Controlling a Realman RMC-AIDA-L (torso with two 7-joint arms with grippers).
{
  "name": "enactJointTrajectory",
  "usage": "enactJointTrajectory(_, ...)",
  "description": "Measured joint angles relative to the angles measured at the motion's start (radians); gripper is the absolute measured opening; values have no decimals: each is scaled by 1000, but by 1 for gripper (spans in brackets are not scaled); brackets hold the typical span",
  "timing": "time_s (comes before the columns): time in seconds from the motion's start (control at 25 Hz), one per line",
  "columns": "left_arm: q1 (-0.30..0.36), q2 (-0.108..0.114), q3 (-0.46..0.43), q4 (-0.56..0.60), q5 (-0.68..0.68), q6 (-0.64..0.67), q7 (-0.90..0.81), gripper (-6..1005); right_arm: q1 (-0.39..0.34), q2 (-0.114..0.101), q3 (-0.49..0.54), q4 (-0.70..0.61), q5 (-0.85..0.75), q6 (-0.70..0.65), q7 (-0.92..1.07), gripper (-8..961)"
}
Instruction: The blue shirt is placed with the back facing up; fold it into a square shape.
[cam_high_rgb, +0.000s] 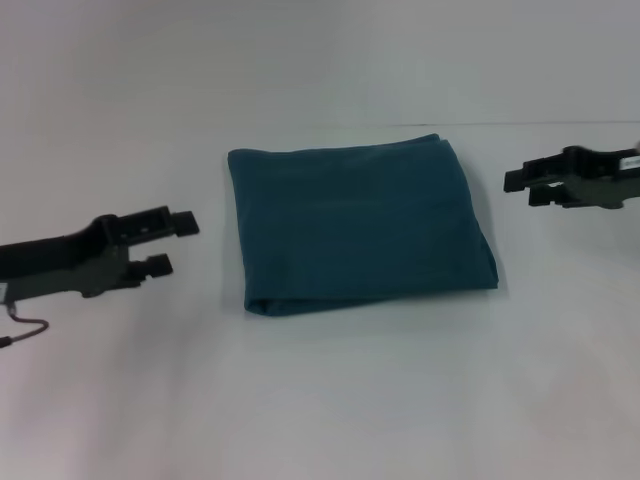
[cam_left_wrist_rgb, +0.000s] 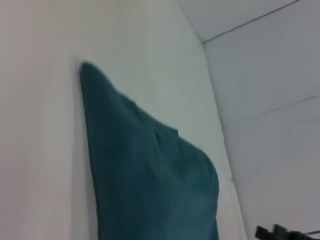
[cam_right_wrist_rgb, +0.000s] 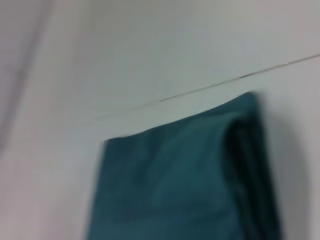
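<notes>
We judge folding essentially done: the blue shirt (cam_high_rgb: 358, 226) lies as a near-square packet mid-tabletop (cam_high_rgb: 330, 400), touching neither pincer, left pincer (cam_high_rgb: 176, 243) at its 9 o'clock, empty with fingers parted, right pincer (cam_high_rgb: 518, 185) at 2 o'clock, its gap unclear.

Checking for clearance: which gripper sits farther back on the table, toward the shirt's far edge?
The right gripper: it is level with the blue shirt's far half, while the left gripper is level with its middle.
</notes>
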Motion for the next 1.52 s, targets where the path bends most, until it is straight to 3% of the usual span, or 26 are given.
enactJointTrajectory(0.16,4,-12,57,-8,1,-19,-73,867,-67,-27,56,-15,90,-140,-6,517)
enactJointTrajectory(0.32,8,-19,119,-43,2,-93,-126,867,-133,-35,137,-16,170,-225,-17,613)
enactJointTrajectory(0.56,-26,-25,172,-148,2,-211,-132,865,-174,-52,165,-15,203,-251,-25,827)
enactJointTrajectory(0.76,-62,-31,182,-219,2,-295,-133,864,-175,-69,172,-8,203,-249,-9,945)
enactJointTrajectory(1.12,-79,-37,183,-280,-7,-382,-133,862,-161,-106,172,-5,198,-230,62,934)
enactJointTrajectory(1.52,-145,-33,205,-380,0,-461,-114,860,-154,-106,174,-5,203,-234,62,920)
